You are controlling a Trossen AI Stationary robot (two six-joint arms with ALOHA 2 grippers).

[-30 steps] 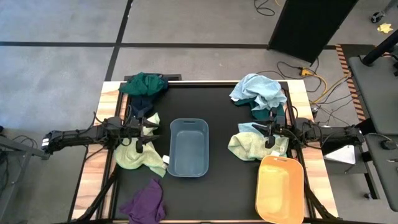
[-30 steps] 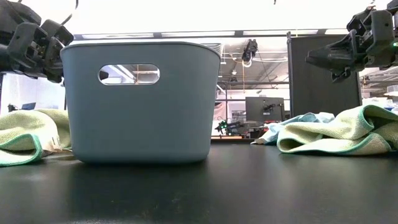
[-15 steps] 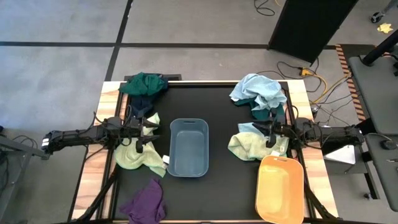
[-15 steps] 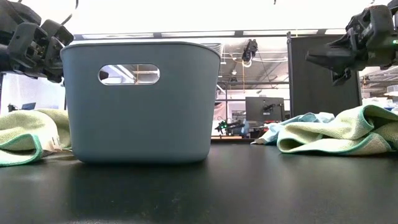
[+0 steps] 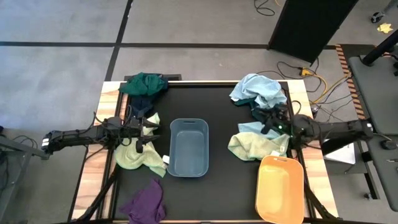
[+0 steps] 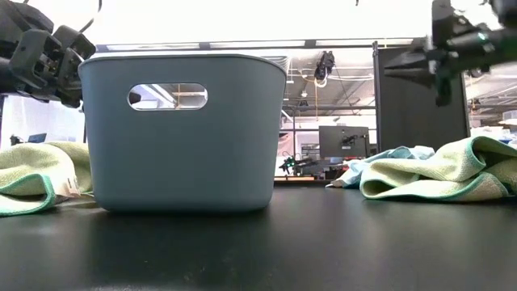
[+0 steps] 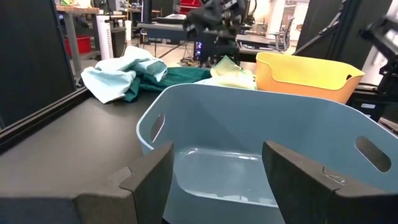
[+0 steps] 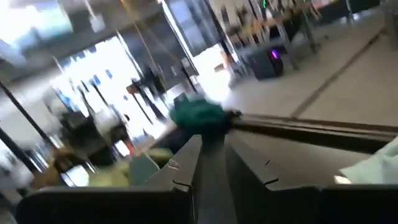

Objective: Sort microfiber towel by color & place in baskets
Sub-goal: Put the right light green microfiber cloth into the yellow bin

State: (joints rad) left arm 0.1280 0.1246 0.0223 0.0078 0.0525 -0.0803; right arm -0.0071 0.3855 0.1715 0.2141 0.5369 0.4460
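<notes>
Two pincers (image 5: pixel 149 129) (image 5: pixel 268 120) aloft (blue basket (image 5: pixel 188 148) between).

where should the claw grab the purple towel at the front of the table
Pinch the raised crumpled ridge at the middle of the purple towel, coming straight down from above. It lies bunched on the table, apart from the other cloths, so a fold sticks up to grip.

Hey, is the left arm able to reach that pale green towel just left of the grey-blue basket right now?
Probably yes. The left gripper hangs open right above the pale green towel, beside the grey-blue basket, with nothing lying between them.
</notes>
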